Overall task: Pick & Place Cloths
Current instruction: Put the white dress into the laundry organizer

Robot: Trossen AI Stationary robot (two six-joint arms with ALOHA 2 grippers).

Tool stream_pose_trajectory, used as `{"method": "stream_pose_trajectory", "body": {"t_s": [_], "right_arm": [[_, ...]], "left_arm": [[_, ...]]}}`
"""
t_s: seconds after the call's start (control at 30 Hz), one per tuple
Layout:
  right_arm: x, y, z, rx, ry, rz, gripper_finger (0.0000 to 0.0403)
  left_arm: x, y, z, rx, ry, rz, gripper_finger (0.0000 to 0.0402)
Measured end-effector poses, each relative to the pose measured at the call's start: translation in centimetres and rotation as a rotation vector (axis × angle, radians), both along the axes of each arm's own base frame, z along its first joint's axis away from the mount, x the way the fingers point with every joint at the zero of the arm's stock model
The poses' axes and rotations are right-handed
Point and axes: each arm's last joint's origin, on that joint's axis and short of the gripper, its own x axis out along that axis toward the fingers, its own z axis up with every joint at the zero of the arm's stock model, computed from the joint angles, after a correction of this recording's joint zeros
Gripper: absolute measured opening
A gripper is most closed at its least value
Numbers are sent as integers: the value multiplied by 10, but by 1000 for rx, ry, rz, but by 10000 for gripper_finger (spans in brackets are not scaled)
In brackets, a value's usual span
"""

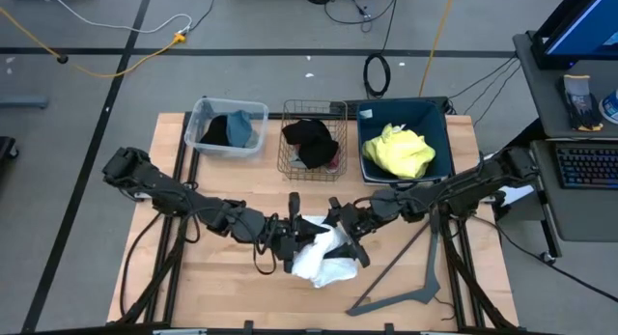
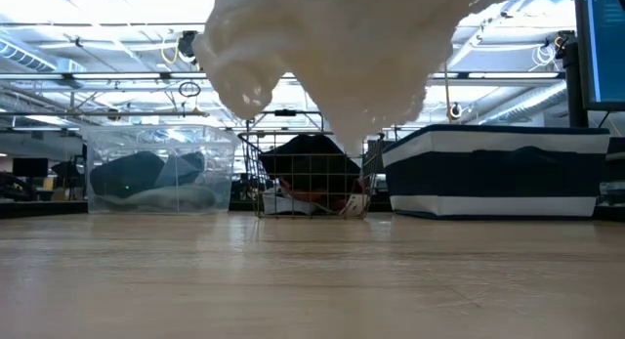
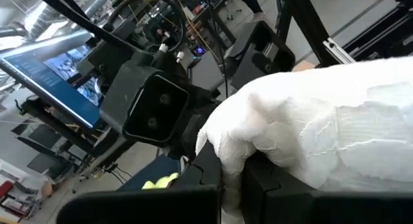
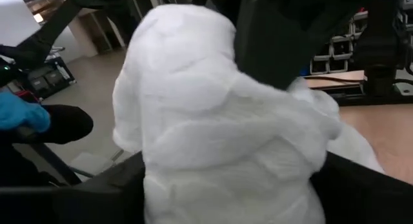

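One white cloth: a white cloth (image 1: 323, 258) hangs bunched between the two tools at the near middle of the tabletop (image 1: 193, 287); the low view shows it lifted clear of the wood.
Left tool: the left tool (image 1: 290, 248) is clenched on the white cloth from its left side, dark fingers (image 3: 213, 179) pinching a fold.
Right tool: the right tool (image 1: 350, 240) is closing on the same cloth from the other side, the fabric heaped over it in its wrist view.
Arm pose: both arms are raised and reach inward from the tabletop's outer edges, meeting in the middle.
Writing: none can be read.
Beyond the tools: a clear plastic bin (image 1: 228, 128) with a black cloth (image 1: 216, 130) and a blue-grey cloth (image 1: 240, 128); a wire basket (image 1: 313, 138) with another black cloth (image 1: 311, 140) and a bit of maroon; a dark blue bin (image 1: 404, 140) with a yellow cloth (image 1: 398, 152).
In the way: a dark angled bracket (image 1: 410, 287) lies on the tabletop just beside the right tool.
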Motion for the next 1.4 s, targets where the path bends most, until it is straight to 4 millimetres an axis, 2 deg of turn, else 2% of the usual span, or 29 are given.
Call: {"method": "stream_pose_trajectory", "body": {"t_s": [0.1,0.27,0.3,0.53,0.7,0.9,1.03,1.2,1.4], "right_arm": [[1,0,-1,-6,-4,0,241],[1,1,2,-8,-38,28,123],[1,1,2,-8,-42,36,115],[1,1,2,-9,-43,44,115],[1,0,0,-4,-24,9,115],[-2,-5,-2,-34,41,-106,115],[-7,-3,1,-50,51,-80,115],[-16,-7,14,-72,12,-117,115],[-43,-13,36,-209,-13,-305,115]], "left_arm": [[0,0,-1,-4,7,4,10],[-1,0,0,-13,4,5,10],[-1,0,0,-13,5,4,11],[-1,0,0,-7,11,35,70],[-6,-2,-2,46,35,217,112],[-18,-12,-2,205,59,459,151],[-27,-15,1,241,61,685,168],[-39,-18,0,252,60,994,178],[-45,-23,-13,232,53,967,174]]}}
